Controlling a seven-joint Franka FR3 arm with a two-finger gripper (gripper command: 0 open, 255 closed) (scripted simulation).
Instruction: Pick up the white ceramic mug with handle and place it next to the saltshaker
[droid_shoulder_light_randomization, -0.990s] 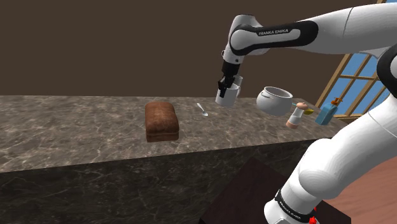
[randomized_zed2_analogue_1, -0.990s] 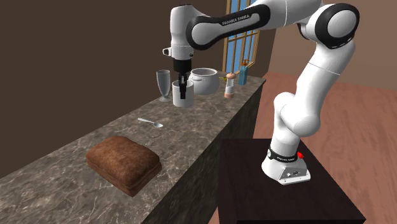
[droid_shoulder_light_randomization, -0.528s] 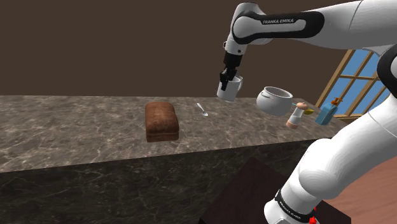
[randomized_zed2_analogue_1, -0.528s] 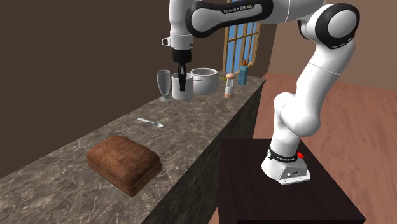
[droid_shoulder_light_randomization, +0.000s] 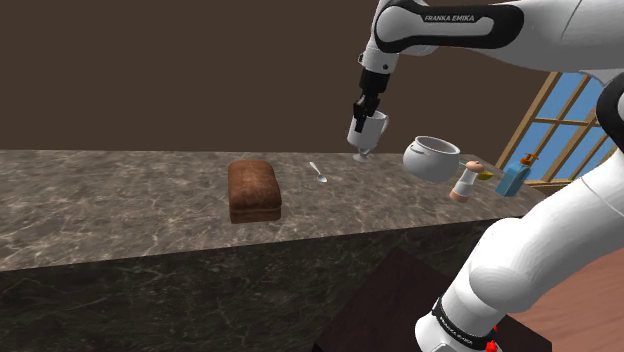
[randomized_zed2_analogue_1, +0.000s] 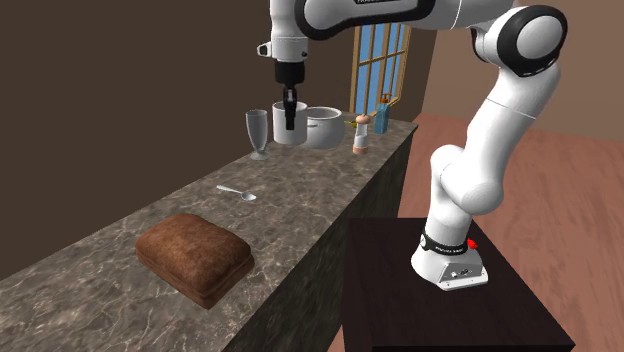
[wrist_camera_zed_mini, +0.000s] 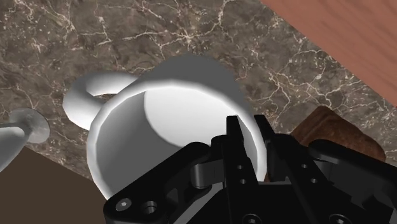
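The white handled mug (droid_shoulder_light_randomization: 371, 130), its wall clamped between the closed jaws of the black gripper (wrist_camera_zed_mini: 251, 133), has been raised higher above the marble counter (droid_shoulder_light_randomization: 120, 200); carriage toward the pale saltshaker (droid_shoulder_light_randomization: 464, 181) remains.

Arm (randomized_zed2_analogue_1: 497, 120): glossy white, rounded tubular links, swelling at bends. Joints (randomized_zed2_analogue_1: 522, 40): dark grey to black bands and caps between white shells. Upper link wore black sleeve (droid_shoulder_light_randomization: 490, 28) with white capitals "FRANKA EMIKA" (droid_shoulder_light_randomization: 456, 18). Jaws: all black, flat-sided. Housing (wrist_camera_zed_mini: 191, 191) behind jaws, seen close: matte black, blocky, angular plates, small round screw holes (wrist_camera_zed_mini: 149, 206). Base collar (randomized_zed2_analogue_1: 440, 246): black ring, tiny white lettering, red mark (randomized_zed2_analogue_1: 471, 243) beside it. Foot (randomized_zed2_analogue_1: 455, 270) below was white with dark dots.
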